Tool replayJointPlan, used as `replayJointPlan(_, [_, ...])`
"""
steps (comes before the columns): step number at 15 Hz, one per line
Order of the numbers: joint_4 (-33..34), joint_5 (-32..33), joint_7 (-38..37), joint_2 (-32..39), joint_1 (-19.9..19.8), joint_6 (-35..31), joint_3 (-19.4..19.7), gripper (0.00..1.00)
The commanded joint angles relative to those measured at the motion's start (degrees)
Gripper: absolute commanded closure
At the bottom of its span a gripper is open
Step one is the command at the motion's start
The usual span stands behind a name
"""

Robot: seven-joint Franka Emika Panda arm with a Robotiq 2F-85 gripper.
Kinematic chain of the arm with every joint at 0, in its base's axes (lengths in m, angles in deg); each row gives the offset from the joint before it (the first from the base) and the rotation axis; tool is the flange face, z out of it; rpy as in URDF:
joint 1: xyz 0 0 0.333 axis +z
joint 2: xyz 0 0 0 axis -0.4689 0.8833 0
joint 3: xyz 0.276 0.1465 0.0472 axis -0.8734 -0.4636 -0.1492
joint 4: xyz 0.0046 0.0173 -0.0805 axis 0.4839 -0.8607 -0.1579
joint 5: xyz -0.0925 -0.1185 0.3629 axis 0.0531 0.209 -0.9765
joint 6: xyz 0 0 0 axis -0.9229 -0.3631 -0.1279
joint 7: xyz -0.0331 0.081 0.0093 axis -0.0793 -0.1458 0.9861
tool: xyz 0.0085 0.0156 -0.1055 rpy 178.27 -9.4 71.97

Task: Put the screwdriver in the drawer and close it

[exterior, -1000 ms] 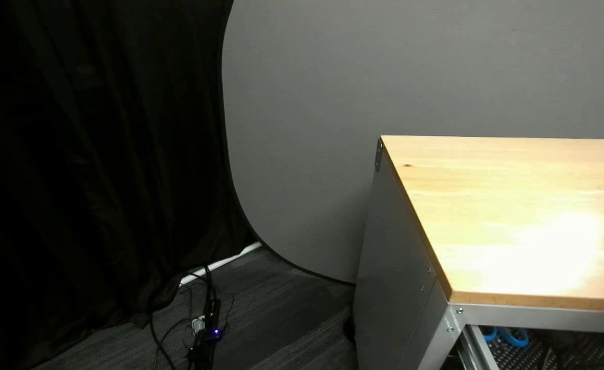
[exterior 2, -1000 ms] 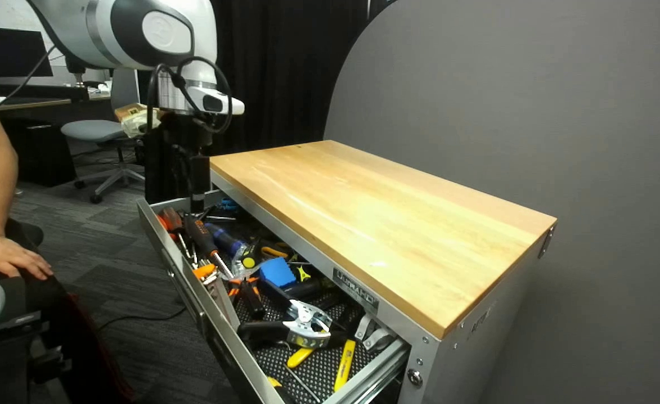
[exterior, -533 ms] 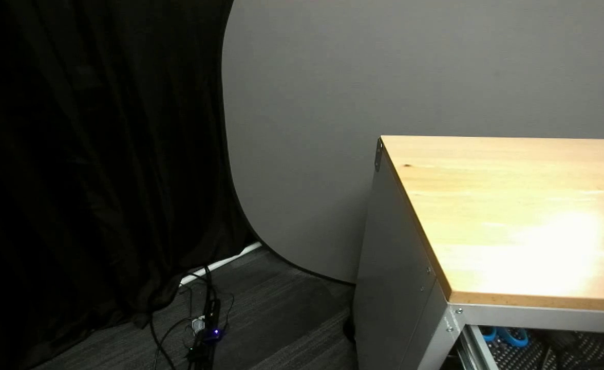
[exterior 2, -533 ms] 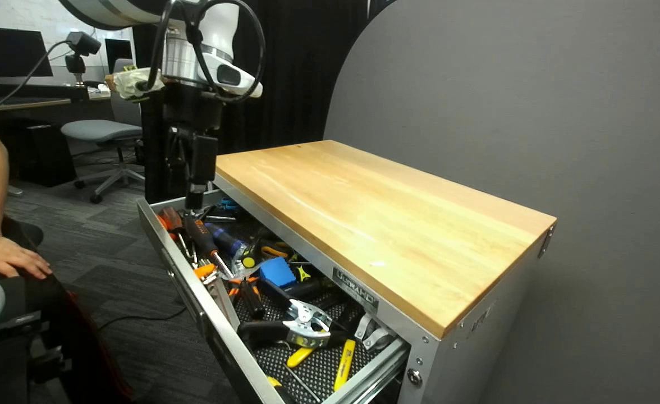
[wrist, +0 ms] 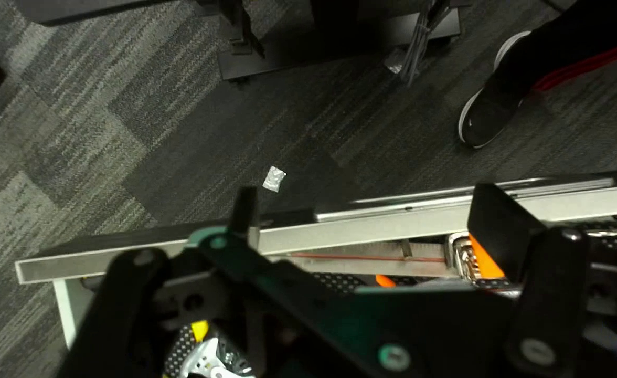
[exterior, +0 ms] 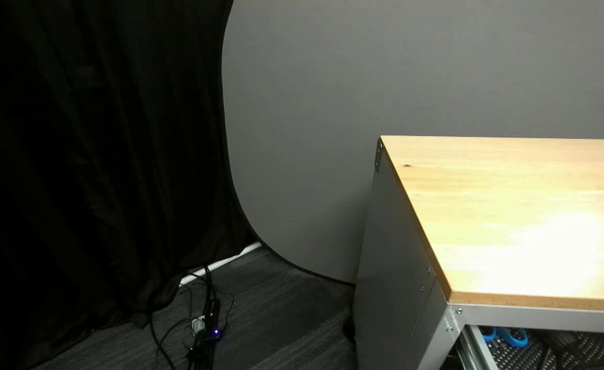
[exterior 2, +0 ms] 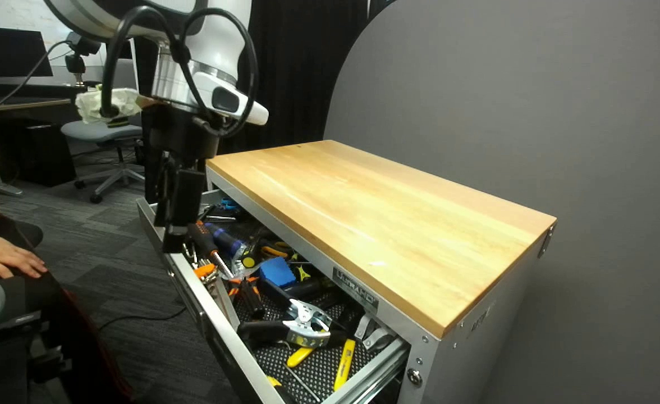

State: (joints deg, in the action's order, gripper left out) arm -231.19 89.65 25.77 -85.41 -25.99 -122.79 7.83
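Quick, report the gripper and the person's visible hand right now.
Gripper: open, jaws wide apart, holding nothing.
Person's hand: fingers extended, no object seen in it; what lies under the palm is hidden.

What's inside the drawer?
In the drawer: a blue block, a silver clamp, a yellow handle and more. In an exterior view the fingers hide part of it; the wooden top covers anything farther back.

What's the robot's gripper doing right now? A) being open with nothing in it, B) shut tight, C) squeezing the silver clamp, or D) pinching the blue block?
A: in the wrist view, the gripper has its fingers wide apart, and the drawer rim, carpet and some of the drawer's contents show through the gap.
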Motion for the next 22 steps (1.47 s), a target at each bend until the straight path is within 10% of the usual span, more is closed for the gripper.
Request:
replayJointPlan(1, [-4.8, -0.1, 2.0, -3.1, -1.6, -2.5, 1.0, 0.00])
replayJointPlan(18, [-7.1, 0.6, 2.3, 9.8, -2.5, -10.1, 1.9, 0.00])
replayJointPlan(19, [-6.6, 0.7, 2.2, 11.0, -2.2, -10.4, 1.7, 0.25])
replayJointPlan(22, [-4.6, 0.3, 2.4, 14.5, -1.1, -11.3, 1.1, 0.44])
